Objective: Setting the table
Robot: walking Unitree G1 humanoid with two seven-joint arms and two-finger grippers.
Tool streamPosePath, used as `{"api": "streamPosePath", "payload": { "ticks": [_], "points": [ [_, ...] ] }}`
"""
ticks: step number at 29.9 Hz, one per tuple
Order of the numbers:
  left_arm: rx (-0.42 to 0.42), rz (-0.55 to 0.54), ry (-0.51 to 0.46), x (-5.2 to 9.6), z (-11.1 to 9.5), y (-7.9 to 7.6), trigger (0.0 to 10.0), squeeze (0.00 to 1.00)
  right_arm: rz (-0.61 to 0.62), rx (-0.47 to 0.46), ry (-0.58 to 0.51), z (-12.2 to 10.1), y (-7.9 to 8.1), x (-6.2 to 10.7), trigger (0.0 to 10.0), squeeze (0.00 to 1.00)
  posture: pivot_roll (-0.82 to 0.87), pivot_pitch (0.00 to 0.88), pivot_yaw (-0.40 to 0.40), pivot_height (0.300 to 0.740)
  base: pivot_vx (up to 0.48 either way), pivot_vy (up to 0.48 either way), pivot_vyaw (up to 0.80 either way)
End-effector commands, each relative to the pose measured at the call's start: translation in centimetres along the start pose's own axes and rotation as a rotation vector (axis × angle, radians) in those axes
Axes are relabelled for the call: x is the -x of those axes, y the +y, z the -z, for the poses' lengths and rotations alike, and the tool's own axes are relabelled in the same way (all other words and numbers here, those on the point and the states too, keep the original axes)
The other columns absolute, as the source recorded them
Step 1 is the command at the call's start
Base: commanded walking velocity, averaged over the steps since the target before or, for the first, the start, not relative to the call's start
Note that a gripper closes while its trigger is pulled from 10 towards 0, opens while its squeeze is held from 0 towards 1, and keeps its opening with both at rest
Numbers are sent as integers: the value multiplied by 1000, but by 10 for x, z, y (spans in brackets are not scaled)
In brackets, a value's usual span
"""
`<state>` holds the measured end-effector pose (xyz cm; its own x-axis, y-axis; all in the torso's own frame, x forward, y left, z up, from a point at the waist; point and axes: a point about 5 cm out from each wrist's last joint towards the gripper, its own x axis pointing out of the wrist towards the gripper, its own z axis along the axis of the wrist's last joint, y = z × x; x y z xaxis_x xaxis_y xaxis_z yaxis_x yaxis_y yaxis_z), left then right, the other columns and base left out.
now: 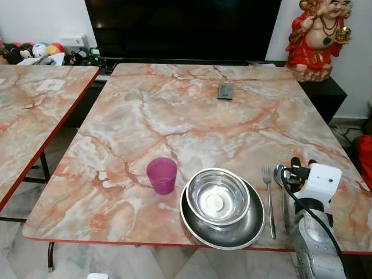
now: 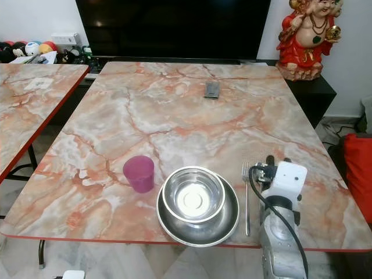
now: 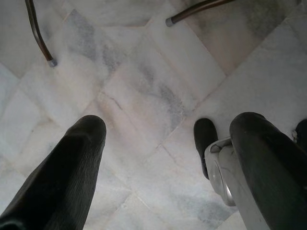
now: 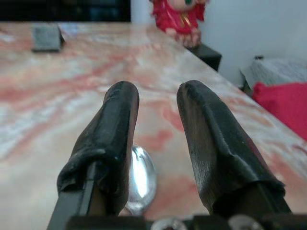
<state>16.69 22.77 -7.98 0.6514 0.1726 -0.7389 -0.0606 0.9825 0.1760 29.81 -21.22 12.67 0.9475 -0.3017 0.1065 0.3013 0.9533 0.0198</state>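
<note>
Right at the near edge of the marble-patterned table, the robot's right arm reaches in over the right-hand corner, its right gripper held low above the tabletop. Its two black fingers stand a little apart with nothing between them, and the bowl of a spoon lies on the table just beneath them. In the head views that spoon sits just beside a fork, the two lying parallel to the right of the dishes.

Those dishes are a steel bowl resting inside a wider steel plate, close to the front edge. A purple cup stands upright just to their left, near but not touching.

Farther back, a small grey object stands on the table; I can't quite make out what it is. Beyond the table are a black television and a red figurine on a dark cabinet. A second table stands off to the left.

The left gripper hangs down over the pale tiled floor, fingers spread wide.
</note>
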Motion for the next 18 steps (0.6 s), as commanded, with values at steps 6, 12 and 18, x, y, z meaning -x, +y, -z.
{"api": "streamPosePath", "payload": {
  "ticks": [6, 12, 18],
  "points": [
    [-6, -14, 22, 2, 7, 6, 10000, 0, -48, 1, -83, -16, 7, -7, 10000, 0, -41, 0, -3, 740, 0, 0, 0],
    [0, -16, 20, 1, 4, 9, 10000, 0, -62, 2, -110, -19, 8, -10, 10000, 0, -43, 0, -3, 740, 0, 0, 0],
    [4, -16, 20, 1, 2, 10, 10000, 0, -73, -4, -123, -18, 14, -9, 10000, 0, -40, 0, 2, 740, 0, 0, 267]
  ]
}}
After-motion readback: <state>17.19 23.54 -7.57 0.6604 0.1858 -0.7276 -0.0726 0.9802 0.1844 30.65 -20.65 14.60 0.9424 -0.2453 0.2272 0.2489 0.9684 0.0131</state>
